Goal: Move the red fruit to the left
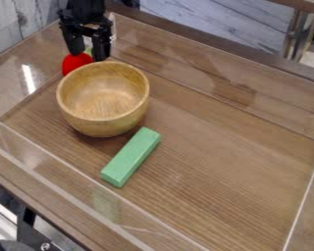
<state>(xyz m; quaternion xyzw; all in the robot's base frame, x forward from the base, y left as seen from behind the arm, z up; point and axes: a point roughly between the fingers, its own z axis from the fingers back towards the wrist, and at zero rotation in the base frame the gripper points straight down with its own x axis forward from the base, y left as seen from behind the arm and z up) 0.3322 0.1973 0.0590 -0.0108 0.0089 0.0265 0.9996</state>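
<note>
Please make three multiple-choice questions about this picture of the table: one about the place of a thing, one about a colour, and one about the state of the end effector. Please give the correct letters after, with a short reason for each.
1. Where is the red fruit compared with the wooden bowl?
A. Inside the bowl
B. Behind the bowl, near its far left rim
C. In front of the bowl, beside the block

2. What colour is the long block lying in front of the bowl?
A. Green
B. Blue
C. Yellow

3. How is the end effector at this moment?
A. Shut on the block
B. Lifting the bowl
C. Open, pointing down just above the red fruit

Correct letters:
1 B: the fruit shows just past the bowl's far left rim, and the bowl is empty.
2 A: the block is plainly green.
3 C: its dark fingers stand apart over the fruit and hold nothing.
</note>
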